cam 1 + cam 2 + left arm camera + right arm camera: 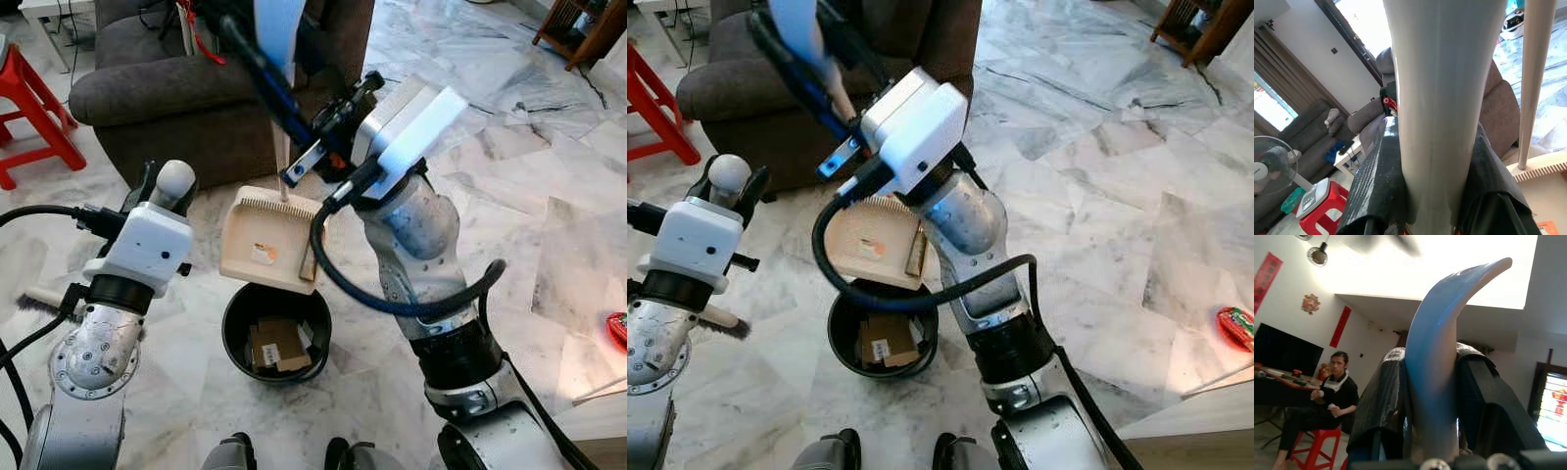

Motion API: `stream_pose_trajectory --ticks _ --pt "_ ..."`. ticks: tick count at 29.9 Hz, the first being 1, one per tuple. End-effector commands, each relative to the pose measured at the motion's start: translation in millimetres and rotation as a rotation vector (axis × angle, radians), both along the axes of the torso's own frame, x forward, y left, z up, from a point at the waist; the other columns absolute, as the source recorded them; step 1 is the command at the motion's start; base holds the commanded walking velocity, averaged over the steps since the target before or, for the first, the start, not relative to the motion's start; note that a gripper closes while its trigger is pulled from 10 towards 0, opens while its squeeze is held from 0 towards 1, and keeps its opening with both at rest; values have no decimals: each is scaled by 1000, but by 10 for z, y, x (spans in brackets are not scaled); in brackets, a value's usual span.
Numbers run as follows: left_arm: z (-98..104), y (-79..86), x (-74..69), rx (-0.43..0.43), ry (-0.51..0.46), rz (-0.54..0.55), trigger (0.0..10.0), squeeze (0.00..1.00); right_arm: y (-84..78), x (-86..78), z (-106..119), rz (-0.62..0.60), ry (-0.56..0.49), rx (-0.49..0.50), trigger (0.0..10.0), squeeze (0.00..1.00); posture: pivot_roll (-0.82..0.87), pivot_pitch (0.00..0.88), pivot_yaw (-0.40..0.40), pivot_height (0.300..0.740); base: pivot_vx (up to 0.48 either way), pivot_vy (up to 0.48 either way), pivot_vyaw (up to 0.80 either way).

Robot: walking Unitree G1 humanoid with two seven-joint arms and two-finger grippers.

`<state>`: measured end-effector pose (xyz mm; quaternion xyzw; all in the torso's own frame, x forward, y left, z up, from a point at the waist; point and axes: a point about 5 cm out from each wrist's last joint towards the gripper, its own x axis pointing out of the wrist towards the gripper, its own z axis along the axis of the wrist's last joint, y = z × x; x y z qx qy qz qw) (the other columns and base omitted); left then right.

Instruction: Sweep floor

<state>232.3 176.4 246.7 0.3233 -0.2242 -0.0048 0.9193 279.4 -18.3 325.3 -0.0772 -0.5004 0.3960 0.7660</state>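
Left eye view: brown fabric sofa (pixel 176 93) stood on white marble floor (pixel 509 186). Cream plastic dustpan (pixel 266 240) hung tilted over round black bin (pixel 276 335) holding cardboard. Right gripper (pixel 1432 382) clamped on dustpan's blue handle (pixel 1442 338). Left gripper (pixel 1440 196) clamped on white broom pole (pixel 1444 98).

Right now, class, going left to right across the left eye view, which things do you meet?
Red stool → left gripper → beige dustpan → right gripper → red packet at the edge.

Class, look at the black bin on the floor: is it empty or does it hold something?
Not empty: the bin holds cardboard pieces at its bottom.
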Motion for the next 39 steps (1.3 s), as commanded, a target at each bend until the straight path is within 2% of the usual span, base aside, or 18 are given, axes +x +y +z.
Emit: stream_pose_trajectory --ticks 1,4,10,19,20,21,23,24,26,31,32,34,36,39 --pt "65 -9 -48 26 -41 5 10000 0 9 -178 139 32 -134 5 10000 0 148 226 -17 740 0 0 0" --pt "61 -8 -47 26 -39 5 10000 0 20 -187 111 9 -183 -59 10000 0 150 226 -17 740 0 0 0" --pt "56 -3 -47 26 -37 7 10000 0 41 -179 65 -5 -203 -107 10000 0 150 230 -16 740 0 0 0" --pt "49 -9 -48 25 -34 7 10000 0 46 -136 18 -17 -171 -134 10000 0 147 231 -18 740 0 0 0" --pt "47 -10 -47 26 -34 7 10000 0 19 -70 0 -43 -118 -110 10000 0 149 231 -19 740 0 0 0" --pt "43 -4 -46 25 -34 10 10000 0 -56 38 17 -95 -42 -41 10000 0 149 231 -20 740 0 0 0" --pt "42 -2 -45 25 -34 11 10000 0 -74 62 22 -108 -26 -25 10000 0 149 231 -20 740 0 0 0" --pt "40 0 -46 26 -34 12 10000 0 -187 151 62 -150 20 43 10000 0 148 230 -22 740 0 0 0" --pt "39 1 -46 24 -35 12 10000 0 -306 224 106 -185 61 112 10000 0 143 229 -23 740 0 0 0" --pt "46 -15 -41 24 -41 7 10000 0 -428 281 139 -213 99 177 10000 0 139 225 -25 740 0 0 0" --pt "58 -29 -34 37 -46 0 10000 0 -512 320 149 -225 142 239 10000 0 140 222 -27 740 0 0 0" --pt "61 -32 -32 35 -48 -1 10000 0 -559 346 151 -234 167 272 10000 0 140 220 -28 740 0 0 0" --pt "65 -33 -29 36 -50 0 10000 0 -693 415 173 -263 222 363 10000 0 140 216 -29 740 0 0 0" --pt "72 -24 -28 36 -55 3 10000 0 -791 464 182 -276 264 416 10000 0 141 213 -29 740 0 0 0"
